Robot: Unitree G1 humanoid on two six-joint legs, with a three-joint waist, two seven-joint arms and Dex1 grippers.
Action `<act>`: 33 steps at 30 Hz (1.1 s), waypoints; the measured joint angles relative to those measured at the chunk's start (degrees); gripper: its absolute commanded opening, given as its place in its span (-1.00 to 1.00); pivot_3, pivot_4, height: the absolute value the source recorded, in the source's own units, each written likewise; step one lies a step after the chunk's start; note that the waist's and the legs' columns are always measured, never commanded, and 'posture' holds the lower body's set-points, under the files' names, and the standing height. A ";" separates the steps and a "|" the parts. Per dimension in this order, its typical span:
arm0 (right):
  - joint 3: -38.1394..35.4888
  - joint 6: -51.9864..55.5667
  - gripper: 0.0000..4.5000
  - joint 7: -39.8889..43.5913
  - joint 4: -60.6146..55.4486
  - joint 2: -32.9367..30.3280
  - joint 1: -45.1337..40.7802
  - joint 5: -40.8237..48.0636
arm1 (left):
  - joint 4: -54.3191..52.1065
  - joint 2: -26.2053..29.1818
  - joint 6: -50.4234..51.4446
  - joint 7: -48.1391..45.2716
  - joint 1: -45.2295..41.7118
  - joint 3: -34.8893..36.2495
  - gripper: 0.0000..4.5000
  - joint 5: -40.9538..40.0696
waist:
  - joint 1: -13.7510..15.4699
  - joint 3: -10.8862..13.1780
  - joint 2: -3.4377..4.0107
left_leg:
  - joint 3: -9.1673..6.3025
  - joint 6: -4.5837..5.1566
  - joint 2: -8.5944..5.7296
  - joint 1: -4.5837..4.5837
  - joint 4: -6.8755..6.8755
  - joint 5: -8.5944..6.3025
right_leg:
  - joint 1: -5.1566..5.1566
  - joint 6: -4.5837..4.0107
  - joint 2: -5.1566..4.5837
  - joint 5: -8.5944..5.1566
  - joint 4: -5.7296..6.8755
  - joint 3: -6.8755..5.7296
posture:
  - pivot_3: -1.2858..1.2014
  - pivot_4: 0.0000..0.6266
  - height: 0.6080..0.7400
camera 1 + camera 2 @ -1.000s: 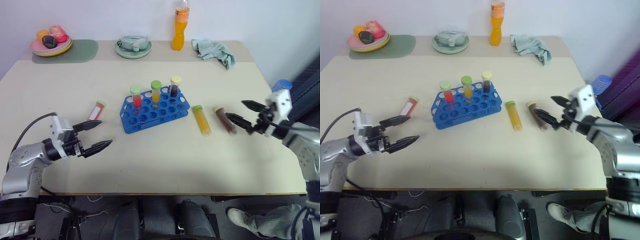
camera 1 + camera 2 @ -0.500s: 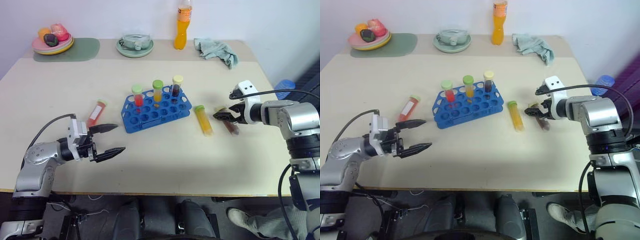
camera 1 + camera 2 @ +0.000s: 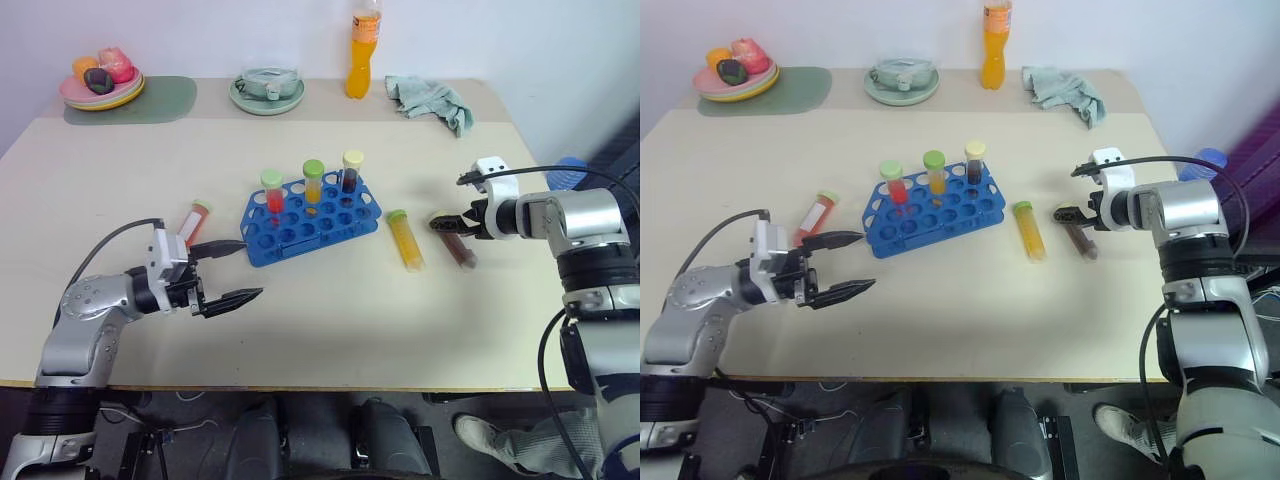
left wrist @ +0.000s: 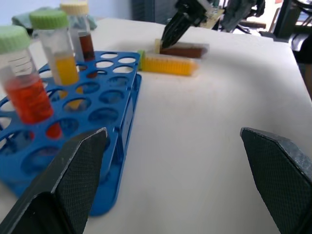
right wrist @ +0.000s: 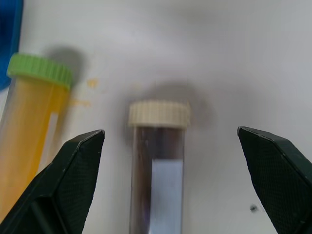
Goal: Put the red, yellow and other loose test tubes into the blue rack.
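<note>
At the left of the table (image 3: 330, 350), the left gripper (image 3: 232, 271) hangs with its two fingers spread wide and nothing between them, pointing right toward the near-left corner of the blue rack (image 3: 312, 221). The red tube (image 3: 193, 221) lies loose just beyond and left of that gripper, its green cap at the far end and its long axis slanting toward the robot's left; the left arm is plainly the nearer one to it. The rack stands mid-table with three capped tubes upright in its far row. To its right the yellow tube (image 3: 405, 240) lies flat, green cap away from the robot, and just right of it the brown tube (image 3: 455, 244) lies nearly parallel, cream cap at the far end. The right gripper (image 3: 452, 224) is poised over that brown tube's cap end, its fingers (image 5: 68, 195) open and straddling the tube on either side without touching it. The tube's long axis runs between the fingers, so a short descent and squeeze would likely catch it near the cap.
</note>
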 measured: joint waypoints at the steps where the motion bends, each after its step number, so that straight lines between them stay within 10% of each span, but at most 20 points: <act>1: 0.39 0.01 0.98 0.21 1.08 0.00 -0.59 -0.60 | 0.19 -0.46 -0.01 0.37 0.00 -0.27 1.00 0.09 | 0.00 0.00 0.00 | 0.00 0.00 0.00 0.00 0.00 0.00 | 0.00 0.00 0.00 0.00 0.00 0.00 | 0.03 -0.52 1.00; 8: 4.58 -2.49 0.98 4.67 7.00 -0.56 -1.94 -4.71 | -0.02 -2.34 -0.34 1.67 0.52 -2.01 1.00 1.06 | -0.06 0.00 0.00 | 0.00 0.00 0.00 0.02 0.00 0.00 | 0.01 0.00 0.00 0.00 0.00 0.01 | 0.03 -0.52 1.00; 16: 5.50 -6.98 -0.65 6.80 11.84 -0.11 -3.64 -8.70 | 0.26 -2.91 -1.54 1.74 1.20 -2.12 1.00 1.50 | -0.13 -0.01 0.00 | 0.00 0.00 0.00 0.03 0.00 0.00 | 0.02 0.00 0.00 0.00 0.00 0.01 | 0.03 -0.52 1.00; 33: -0.25 -7.41 -0.65 12.81 -17.46 -3.62 8.07 -5.54 | 2.91 -2.60 -1.51 0.86 -2.17 -2.59 1.00 2.45 | 0.13 0.02 0.05 | -0.02 0.00 0.00 -0.02 -0.02 0.00 | -0.03 0.00 0.00 0.00 -0.01 0.00 | 0.03 -0.52 1.00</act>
